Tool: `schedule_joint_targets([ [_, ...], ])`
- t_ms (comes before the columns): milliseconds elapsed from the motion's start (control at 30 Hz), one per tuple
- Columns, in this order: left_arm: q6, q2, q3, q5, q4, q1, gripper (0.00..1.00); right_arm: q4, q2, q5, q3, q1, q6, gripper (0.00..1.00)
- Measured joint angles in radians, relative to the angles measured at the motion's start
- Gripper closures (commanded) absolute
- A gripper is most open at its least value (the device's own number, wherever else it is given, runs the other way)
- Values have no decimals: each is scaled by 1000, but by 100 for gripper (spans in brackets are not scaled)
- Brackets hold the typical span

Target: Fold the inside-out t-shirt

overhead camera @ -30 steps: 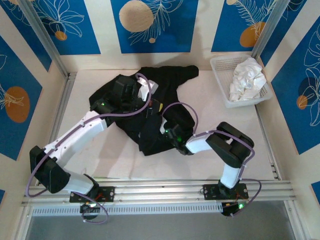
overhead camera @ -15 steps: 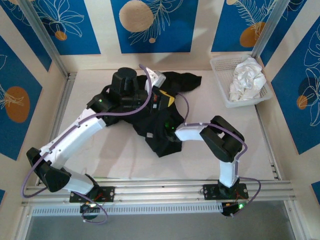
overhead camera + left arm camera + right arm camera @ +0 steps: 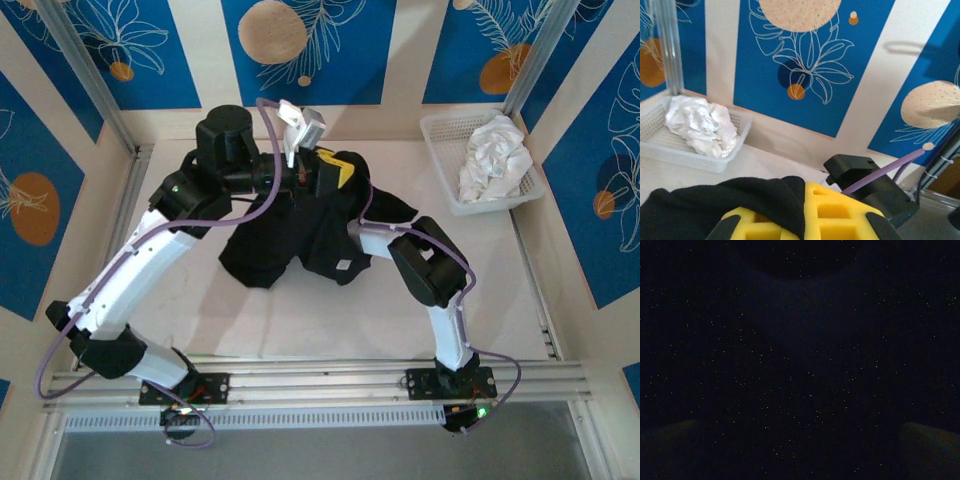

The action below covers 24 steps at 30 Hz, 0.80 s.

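The inside-out t-shirt (image 3: 290,230) is black with a small white tag and hangs bunched over the middle of the table. My left gripper (image 3: 325,172) is raised at the back and shut on its upper edge. In the left wrist view a fold of the t-shirt (image 3: 715,200) sits pinched between the yellow pads (image 3: 840,210) of the left gripper (image 3: 802,212). My right arm (image 3: 425,262) reaches in from the right, its wrist end buried under the cloth. The right wrist view is dark with cloth; two dim fingers (image 3: 927,437) stand far apart at the bottom corners.
A white basket (image 3: 438,150) holding a crumpled white garment (image 3: 492,155) stands at the back right, and also shows as the basket (image 3: 670,150) in the left wrist view. Blue patterned walls and metal posts enclose the table. Purple cables loop off both arms.
My left gripper has risen and moved toward the back wall, lifting the t-shirt's top edge. The right arm has pushed farther in under the cloth.
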Motion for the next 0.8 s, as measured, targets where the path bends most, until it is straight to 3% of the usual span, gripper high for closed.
schedule_joint_targets([
  [167, 54, -43, -7, -145, -6, 3, 100, -89, 6, -80, 34, -24, 24, 83],
  [233, 61, -71, -36, -214, 1, 17, 100, -103, 6, -116, 35, -36, 24, 100],
  [400, 55, -122, -128, -392, 32, 106, 100, -101, -61, -211, -13, -68, 10, 100],
  [633, 2, -135, -257, -607, 52, 346, 100, -44, -374, -380, -203, -113, -1, 100],
  [800, -30, -125, -331, -696, 58, 480, 100, 37, -513, -496, -280, -137, -11, 100],
])
